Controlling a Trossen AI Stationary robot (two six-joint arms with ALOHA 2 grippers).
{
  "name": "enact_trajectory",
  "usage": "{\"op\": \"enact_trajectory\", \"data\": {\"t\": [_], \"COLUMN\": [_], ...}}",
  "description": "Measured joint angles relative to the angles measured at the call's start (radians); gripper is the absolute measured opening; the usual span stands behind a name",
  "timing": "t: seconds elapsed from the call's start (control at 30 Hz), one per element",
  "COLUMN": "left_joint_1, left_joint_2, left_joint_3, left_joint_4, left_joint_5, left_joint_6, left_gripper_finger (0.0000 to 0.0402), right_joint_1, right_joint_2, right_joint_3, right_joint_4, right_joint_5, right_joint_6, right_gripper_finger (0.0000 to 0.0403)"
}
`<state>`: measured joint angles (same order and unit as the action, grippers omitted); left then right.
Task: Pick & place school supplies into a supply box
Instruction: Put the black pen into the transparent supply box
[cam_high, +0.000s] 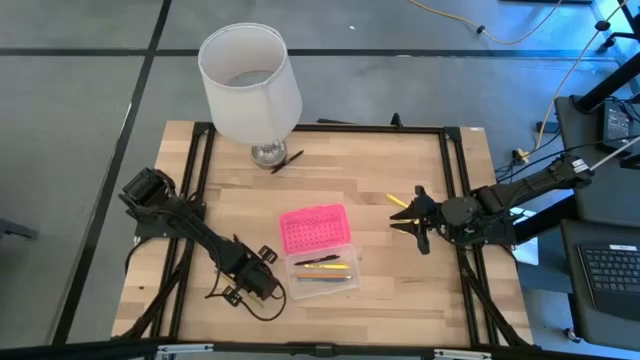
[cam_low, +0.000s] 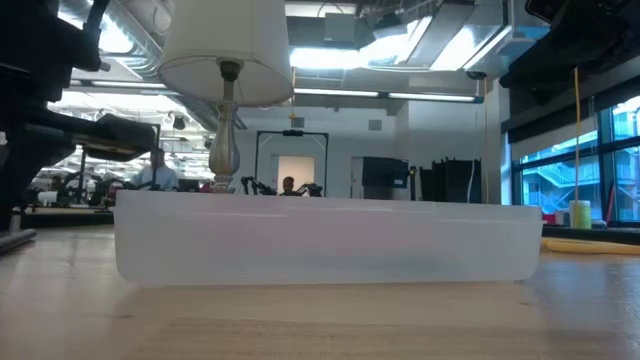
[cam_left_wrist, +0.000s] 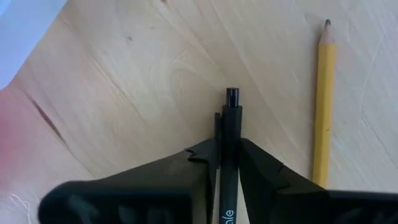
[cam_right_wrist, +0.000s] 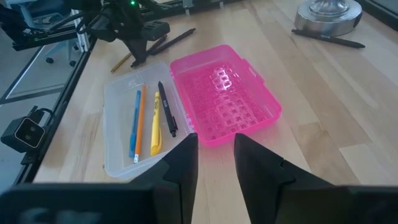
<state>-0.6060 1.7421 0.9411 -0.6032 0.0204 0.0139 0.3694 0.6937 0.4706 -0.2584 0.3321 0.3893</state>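
Observation:
The supply box lies open on the table, its pink lid (cam_high: 315, 228) folded back and its clear base (cam_high: 321, 273) holding several pens and pencils (cam_right_wrist: 149, 121). Just left of the base, my left gripper (cam_high: 262, 284) points down and is shut on a black pen (cam_left_wrist: 231, 118). A yellow pencil (cam_left_wrist: 323, 106) lies flat on the wood beside that pen. My right gripper (cam_high: 413, 226) hovers open to the right of the box, holding nothing. Yellow pens lie near it. A black pen (cam_high: 287, 160) rests by the lamp's foot. My left gripper pinches the black pen's barrel (cam_left_wrist: 229, 144) between its two fingers, a short way back from the clicker end (cam_left_wrist: 232, 94). The fingers come from above, pointing down, and lie across the pen. In the right wrist view the pen (cam_right_wrist: 176, 37) seems to lie flat on the wood.
A lamp with a white shade (cam_high: 250, 85) and a metal foot (cam_high: 268, 152) stands at the table's far side. A black frame rail (cam_high: 198, 170) runs along the table's left and right edges. Bare wood shows between the box and the lamp.

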Motion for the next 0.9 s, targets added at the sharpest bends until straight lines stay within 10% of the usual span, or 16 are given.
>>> {"op": "enact_trajectory", "data": {"t": [0.9], "left_joint_1": [0.125], "left_joint_2": [-0.015], "left_joint_3": [0.299], "left_joint_4": [-0.174], "left_joint_5": [-0.006], "left_joint_6": [-0.161], "left_gripper_finger": [0.0043], "right_joint_1": [0.000], "right_joint_2": [-0.001], "right_joint_3": [0.000], "right_joint_4": [0.006], "right_joint_5": [-0.003], "right_joint_6": [-0.032], "right_gripper_finger": [0.0108]}}
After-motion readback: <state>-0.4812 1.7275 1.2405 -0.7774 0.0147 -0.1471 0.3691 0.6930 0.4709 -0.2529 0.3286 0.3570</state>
